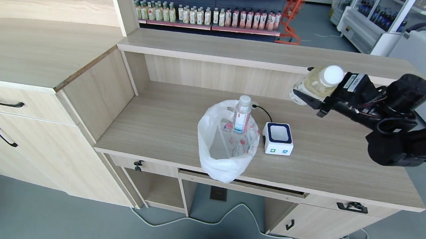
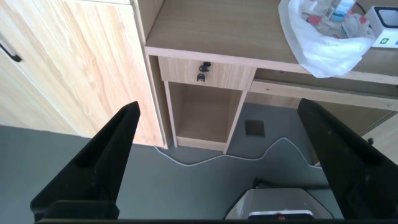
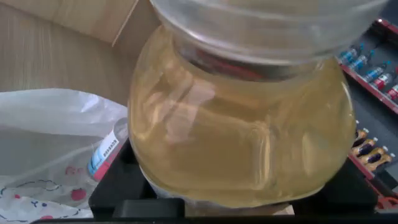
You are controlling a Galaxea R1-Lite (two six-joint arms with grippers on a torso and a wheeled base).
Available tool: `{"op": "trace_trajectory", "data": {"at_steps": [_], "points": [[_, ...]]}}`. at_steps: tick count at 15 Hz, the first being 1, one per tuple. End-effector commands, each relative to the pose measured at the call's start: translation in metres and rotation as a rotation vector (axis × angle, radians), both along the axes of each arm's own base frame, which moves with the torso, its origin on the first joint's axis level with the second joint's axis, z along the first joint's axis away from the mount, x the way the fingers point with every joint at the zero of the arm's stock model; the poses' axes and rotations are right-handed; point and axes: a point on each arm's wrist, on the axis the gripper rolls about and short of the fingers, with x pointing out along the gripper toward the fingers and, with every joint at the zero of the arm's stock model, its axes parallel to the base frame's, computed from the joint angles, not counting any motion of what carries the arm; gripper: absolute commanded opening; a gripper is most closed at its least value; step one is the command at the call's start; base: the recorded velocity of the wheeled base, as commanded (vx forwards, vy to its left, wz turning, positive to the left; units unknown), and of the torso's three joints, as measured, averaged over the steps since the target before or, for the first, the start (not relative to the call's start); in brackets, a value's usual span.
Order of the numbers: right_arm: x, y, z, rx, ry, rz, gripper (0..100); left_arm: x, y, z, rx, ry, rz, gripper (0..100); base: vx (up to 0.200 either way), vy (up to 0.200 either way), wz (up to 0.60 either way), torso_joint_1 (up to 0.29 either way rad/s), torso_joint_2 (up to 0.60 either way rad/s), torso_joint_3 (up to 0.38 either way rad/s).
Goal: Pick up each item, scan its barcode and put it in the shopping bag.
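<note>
My right gripper (image 1: 317, 95) is shut on a bottle of yellowish drink (image 1: 317, 83) with a white cap, held tilted in the air above the right back of the counter, to the right of the scanner. In the right wrist view the yellowish bottle (image 3: 242, 130) sits close between the fingers. A white scanner (image 1: 278, 138) with a dark-framed window sits mid-counter. Just left of it stands the open white shopping bag (image 1: 216, 149) with a clear bottle (image 1: 242, 116) upright inside. My left gripper (image 2: 217, 162) hangs open high in the air, in front of the counter's left end.
The wooden counter (image 1: 345, 158) has a raised back ledge and drawers beneath. A taller cabinet (image 1: 33, 58) stands to the left. Cables lie on the floor under the desk. Shelves of bottles and fridges stand behind.
</note>
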Motion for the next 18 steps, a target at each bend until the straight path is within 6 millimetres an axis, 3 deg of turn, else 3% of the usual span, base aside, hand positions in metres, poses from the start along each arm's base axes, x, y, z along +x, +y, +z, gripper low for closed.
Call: {"op": "trace_trajectory", "data": {"at_steps": [1, 6, 12, 18], "points": [[0.047, -0.006, -0.05, -0.086, -0.05, 0.039, 0, 0.0, 0.0, 0.0, 0.001, 0.0, 0.0, 100, 0.0, 0.0, 0.0, 0.0, 0.0, 0.0], [0.06, -0.013, -0.082, -0.163, -0.084, 0.074, 0, 0.0, 0.0, 0.0, -0.001, 0.0, 0.0, 100, 0.0, 0.0, 0.0, 0.0, 0.0, 0.0], [0.082, -0.015, -0.097, -0.175, -0.126, 0.088, 0, 0.0, 0.0, 0.0, -0.001, 0.0, 0.0, 100, 0.0, 0.0, 0.0, 0.0, 0.0, 0.0], [0.09, -0.015, -0.12, -0.174, -0.115, 0.089, 0, 0.0, 0.0, 0.0, -0.001, 0.0, 0.0, 100, 0.0, 0.0, 0.0, 0.0, 0.0, 0.0]]}}
